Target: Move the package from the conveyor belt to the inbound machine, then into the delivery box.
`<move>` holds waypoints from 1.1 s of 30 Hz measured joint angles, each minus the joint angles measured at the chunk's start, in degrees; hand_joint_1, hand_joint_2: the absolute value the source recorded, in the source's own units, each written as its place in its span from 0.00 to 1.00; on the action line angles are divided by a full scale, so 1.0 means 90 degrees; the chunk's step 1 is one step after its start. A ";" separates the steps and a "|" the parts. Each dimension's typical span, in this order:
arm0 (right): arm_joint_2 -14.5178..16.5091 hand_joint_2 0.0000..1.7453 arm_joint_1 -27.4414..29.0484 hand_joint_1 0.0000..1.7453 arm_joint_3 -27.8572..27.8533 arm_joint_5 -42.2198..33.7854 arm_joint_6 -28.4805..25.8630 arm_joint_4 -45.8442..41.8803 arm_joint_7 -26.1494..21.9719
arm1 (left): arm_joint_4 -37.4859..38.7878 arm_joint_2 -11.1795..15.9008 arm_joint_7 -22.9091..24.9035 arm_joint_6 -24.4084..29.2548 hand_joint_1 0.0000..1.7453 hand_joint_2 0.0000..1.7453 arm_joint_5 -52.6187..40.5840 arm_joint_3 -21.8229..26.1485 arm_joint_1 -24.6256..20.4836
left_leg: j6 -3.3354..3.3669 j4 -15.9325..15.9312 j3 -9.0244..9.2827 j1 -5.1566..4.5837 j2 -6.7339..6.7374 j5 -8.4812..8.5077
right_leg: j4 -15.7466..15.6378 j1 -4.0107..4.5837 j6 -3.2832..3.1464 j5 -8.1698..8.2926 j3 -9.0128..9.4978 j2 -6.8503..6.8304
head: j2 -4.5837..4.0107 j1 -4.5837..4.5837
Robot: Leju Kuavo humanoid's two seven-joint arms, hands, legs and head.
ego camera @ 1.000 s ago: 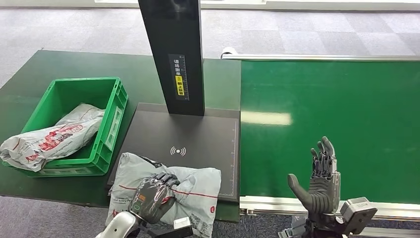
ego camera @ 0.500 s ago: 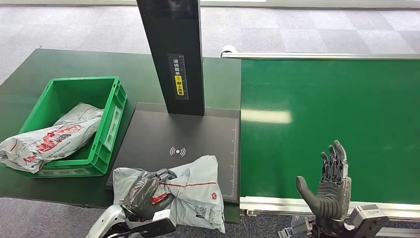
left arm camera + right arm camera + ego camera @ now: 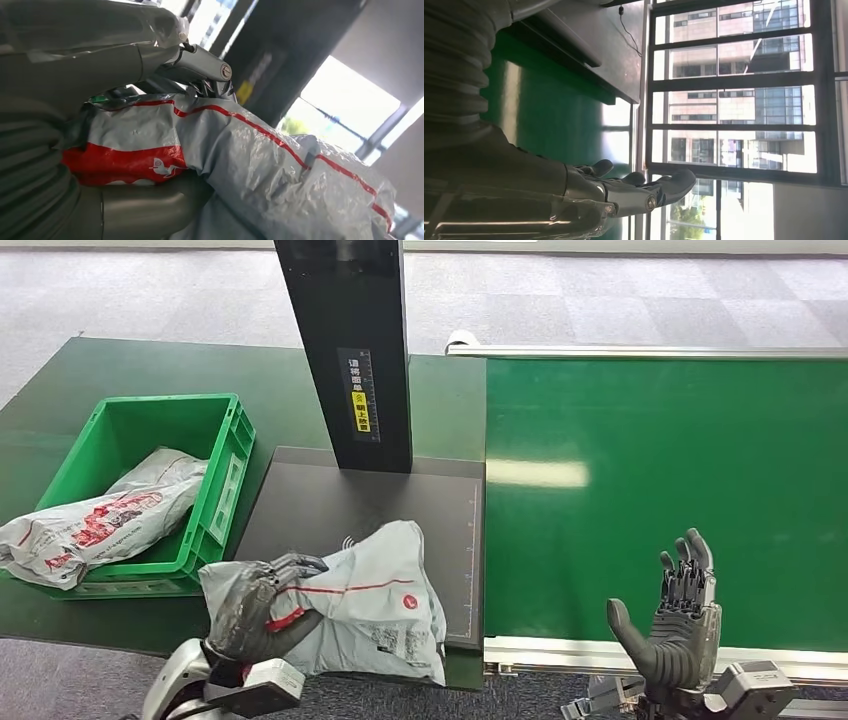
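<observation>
Since a second ago my left hand [image 3: 258, 608] has drawn the package [image 3: 365, 602] up off its flat rest and toward the left, so the bag now stands tilted over the near left part of the inbound machine [image 3: 400, 505], covering the scan mark that showed beside it before; my right hand [image 3: 676, 625] has sunk a little lower at the near edge of the conveyor belt [image 3: 660, 470].

Largest first: the belt lies bare green on my right, the machine's dark plate and black post sit between it and the delivery box [image 3: 150, 440], and the box already holds another bag [image 3: 100, 520] that spills over its near left rim.

I judge the risk to be in the grip and the landing. My left fingers are wrapped round the bag's left end only, the thumb under it, and the rest hangs loose to the right. The slick film could slide out, or the dangling end could catch the box's near wall on the way over. The bag already inside leaves little room, so mine may perch on the rim.

My right hand holds nothing, fingers spread and upright.
</observation>
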 joint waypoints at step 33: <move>-0.0420 1.00 -0.0678 0.00 0.0900 -0.0488 -0.0866 0.0620 0.0058 | 0.3623 0.2445 0.2043 0.2805 0.94 1.00 -0.3549 0.3129 -0.4017 | -0.0013 0.0001 -0.0007 0.0015 0.0013 0.0010 | 0.0007 0.0018 -0.0014 0.0003 -0.0014 0.0014 | 0.0000 0.0004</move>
